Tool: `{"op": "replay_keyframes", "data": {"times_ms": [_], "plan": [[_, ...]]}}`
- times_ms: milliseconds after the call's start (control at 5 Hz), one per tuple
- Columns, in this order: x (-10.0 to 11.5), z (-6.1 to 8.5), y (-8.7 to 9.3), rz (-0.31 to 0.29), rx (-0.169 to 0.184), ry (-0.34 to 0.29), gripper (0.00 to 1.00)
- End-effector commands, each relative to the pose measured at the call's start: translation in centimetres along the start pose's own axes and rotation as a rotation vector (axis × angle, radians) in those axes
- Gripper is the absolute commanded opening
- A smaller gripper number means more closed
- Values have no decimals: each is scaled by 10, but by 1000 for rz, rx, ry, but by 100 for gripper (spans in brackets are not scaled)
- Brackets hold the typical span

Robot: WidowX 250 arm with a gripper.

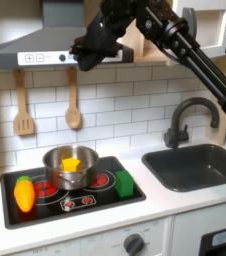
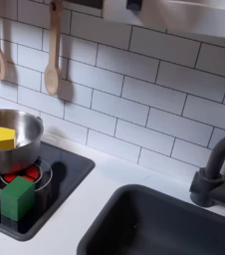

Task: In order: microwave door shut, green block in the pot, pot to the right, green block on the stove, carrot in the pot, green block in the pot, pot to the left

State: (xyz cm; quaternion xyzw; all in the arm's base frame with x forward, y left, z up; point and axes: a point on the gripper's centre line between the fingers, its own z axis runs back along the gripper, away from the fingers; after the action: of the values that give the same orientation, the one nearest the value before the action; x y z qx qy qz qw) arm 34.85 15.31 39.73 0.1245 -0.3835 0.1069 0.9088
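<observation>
**Arm up high, block on stove, yellow piece in pot**

Gripper hangs up by the range hood, well above the cooktop; jaws dark, blurred, can't tell if apart or together.

Green block sits on the stove, just beside the pot. Pot holds a yellow piece. Carrot lies at first exterior view's left, outside pot.

Judging: carrot-in, block-in, final drag prob. left.

Surface: white counter, grey sink, dark faucet, tiled wall w/ wooden utensils.

Lighting is even and moderately bright. Both exterior views are low-resolution and soft. Mild glare marks the pot rim; shadows beneath it are faint.
</observation>
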Motion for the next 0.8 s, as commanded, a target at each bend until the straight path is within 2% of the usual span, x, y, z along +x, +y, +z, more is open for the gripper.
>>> {"op": "replay_keyframes", "data": {"times_ms": [0, 200, 400, 600], "plan": [[6, -4, -6, -10, -19, -7, 0], [11, -8, -6, -8, -20, -11, 0], [16, -11, -13, -23, -37, -19, 0], [18, -14, -12, -24, -31, -17, 0]]}}
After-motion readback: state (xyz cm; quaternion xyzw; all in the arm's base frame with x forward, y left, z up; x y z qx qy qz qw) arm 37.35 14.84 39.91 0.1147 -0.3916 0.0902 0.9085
